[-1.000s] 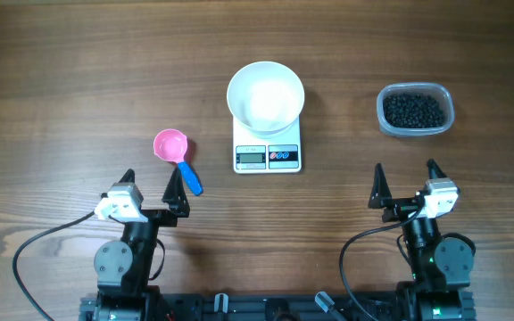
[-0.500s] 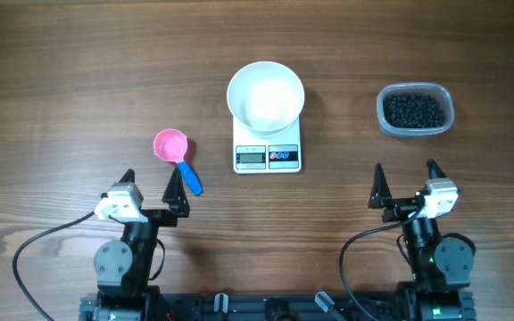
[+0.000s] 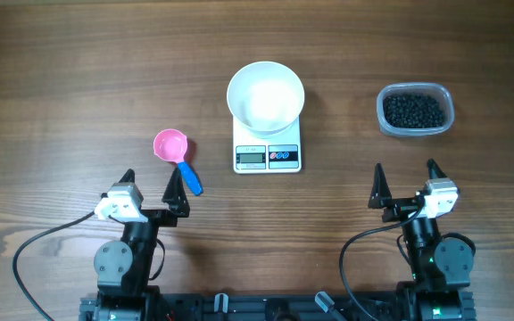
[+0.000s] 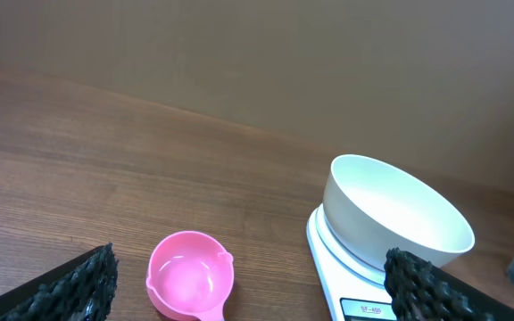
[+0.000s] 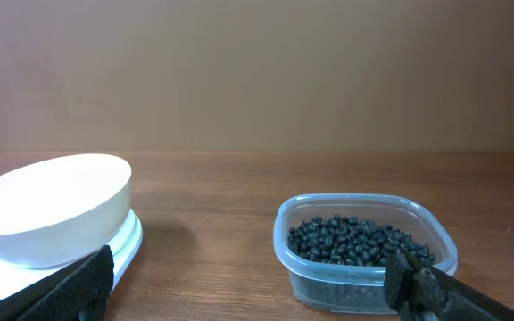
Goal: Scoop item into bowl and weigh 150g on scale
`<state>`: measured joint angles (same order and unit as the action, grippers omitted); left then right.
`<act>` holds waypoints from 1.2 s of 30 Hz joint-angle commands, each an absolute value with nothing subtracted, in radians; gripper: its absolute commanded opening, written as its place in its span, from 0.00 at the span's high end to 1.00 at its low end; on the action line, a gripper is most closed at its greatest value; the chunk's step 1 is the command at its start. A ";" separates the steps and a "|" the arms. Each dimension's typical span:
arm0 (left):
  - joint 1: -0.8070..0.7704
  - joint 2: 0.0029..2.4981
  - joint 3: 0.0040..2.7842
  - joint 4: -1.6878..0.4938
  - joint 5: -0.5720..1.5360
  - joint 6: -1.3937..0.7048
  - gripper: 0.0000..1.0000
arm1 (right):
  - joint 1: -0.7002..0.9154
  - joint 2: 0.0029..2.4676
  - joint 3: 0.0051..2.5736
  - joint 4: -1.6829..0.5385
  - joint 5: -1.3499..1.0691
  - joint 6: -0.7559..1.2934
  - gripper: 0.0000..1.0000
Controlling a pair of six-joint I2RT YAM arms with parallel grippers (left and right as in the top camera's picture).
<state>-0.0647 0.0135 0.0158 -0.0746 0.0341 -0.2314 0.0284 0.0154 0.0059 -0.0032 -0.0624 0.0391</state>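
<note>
Both arms sat at the near edge of the table (image 3: 61, 71), the left gripper (image 3: 152, 183) and right gripper (image 3: 405, 174) each spread wide and empty. The white bowl (image 3: 266, 96) stood on the scale (image 3: 268, 156) mid-table, apparently empty. The black beads (image 3: 411, 110) lay in a clear tub (image 3: 384, 120) toward the right edge, and a pink scoop (image 3: 171, 144) lay just ahead of the left gripper. To my eye, a tilted scoop could send beads rolling, and a knocked bowl could spoil the reading.
</note>
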 commanded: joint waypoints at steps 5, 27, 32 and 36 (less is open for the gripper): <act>-0.067 0.003 0.006 -0.074 0.025 -0.244 0.00 | 0.035 0.005 0.005 0.000 -0.052 0.027 0.00; -0.067 0.003 0.006 -0.074 0.017 -0.244 0.00 | 0.035 0.005 0.005 0.000 -0.052 0.027 0.00; -0.068 0.003 0.006 -0.073 0.033 -0.244 0.00 | 0.035 0.005 0.005 0.000 -0.052 0.027 0.00; -0.068 0.003 0.006 0.070 0.082 -0.249 0.00 | 0.035 0.005 0.005 0.000 -0.052 0.027 0.00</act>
<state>-0.0647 0.0135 0.0101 -0.0109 0.0353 -0.2337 0.0284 0.0154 0.0059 -0.0032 -0.0624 0.0391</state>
